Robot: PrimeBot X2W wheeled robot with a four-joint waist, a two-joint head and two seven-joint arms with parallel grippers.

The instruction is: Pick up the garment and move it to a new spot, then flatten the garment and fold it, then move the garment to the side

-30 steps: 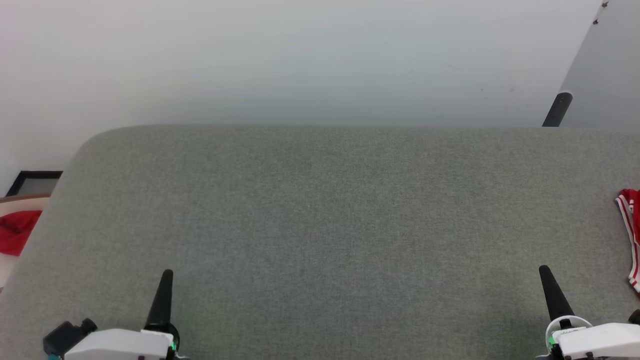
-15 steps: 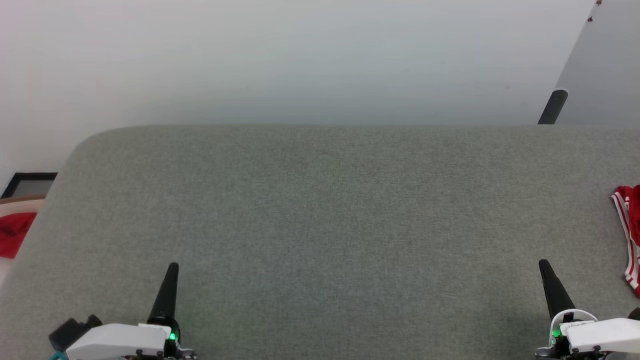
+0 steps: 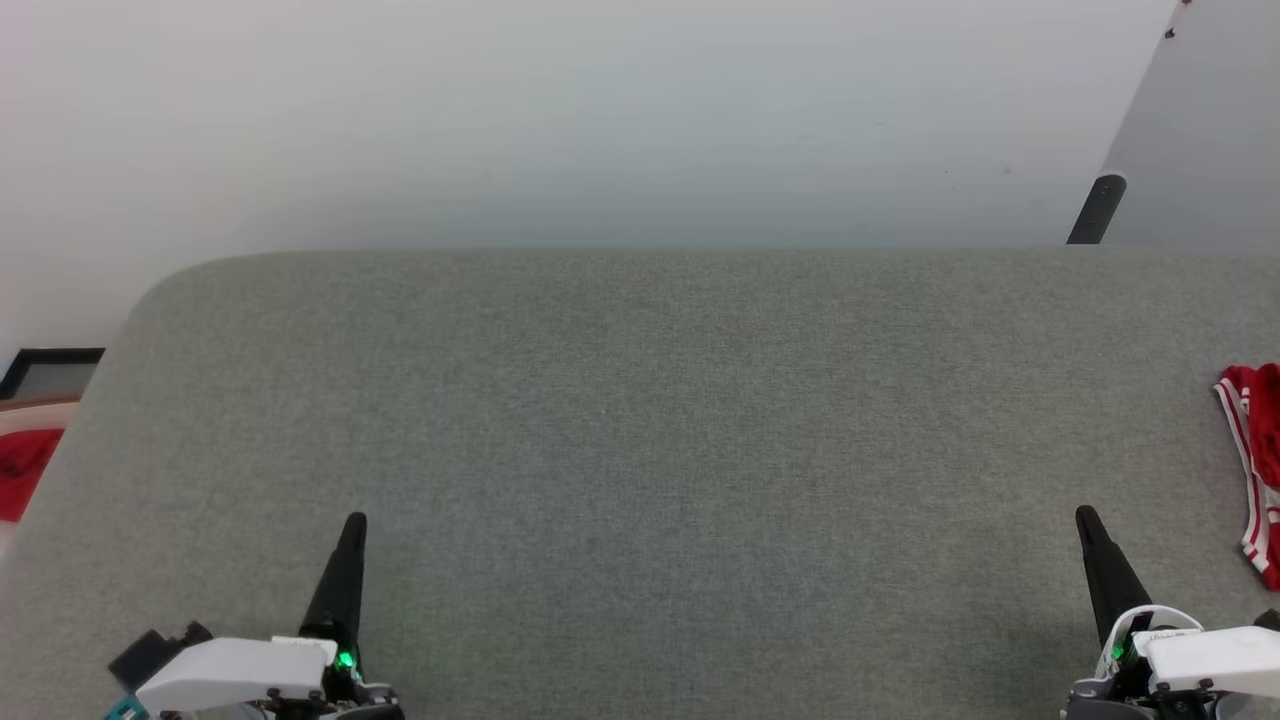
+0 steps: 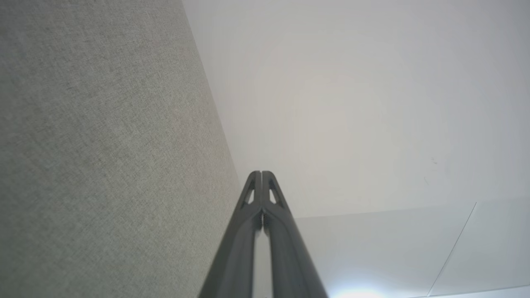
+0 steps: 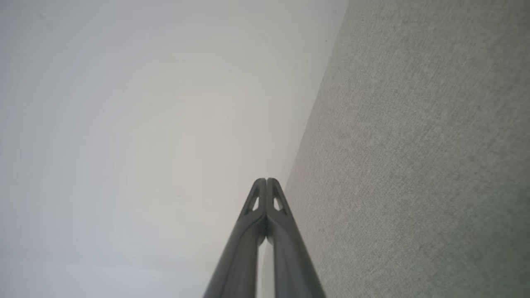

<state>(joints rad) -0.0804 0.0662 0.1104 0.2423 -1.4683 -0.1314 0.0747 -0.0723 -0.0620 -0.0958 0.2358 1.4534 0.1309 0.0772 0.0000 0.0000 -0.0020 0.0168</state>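
Note:
At the right edge of the head view, part of the garment (image 3: 1258,450) lies on the grey fabric table (image 3: 640,420): red cloth with red-and-white striped trim, the rest cut off by the frame. My left gripper (image 3: 354,522) is at the lower left, shut and empty, fingers pointing away over the table. My right gripper (image 3: 1085,515) is at the lower right, also shut and empty, a short way left of the garment and nearer me. Both wrist views show the fingertips pressed together: left gripper (image 4: 261,174), right gripper (image 5: 266,181).
The table's rounded far-left corner (image 3: 165,285) and far edge border a pale wall. A black post (image 3: 1096,208) and a grey panel (image 3: 1210,130) stand at the back right. Off the table's left side are a black frame (image 3: 52,368) and a red cloth (image 3: 20,468).
The whole head picture has slid a little to the left, so the camera has turned slightly right and shows more of the garment. Both grippers stay shut and sit slightly higher in the picture.

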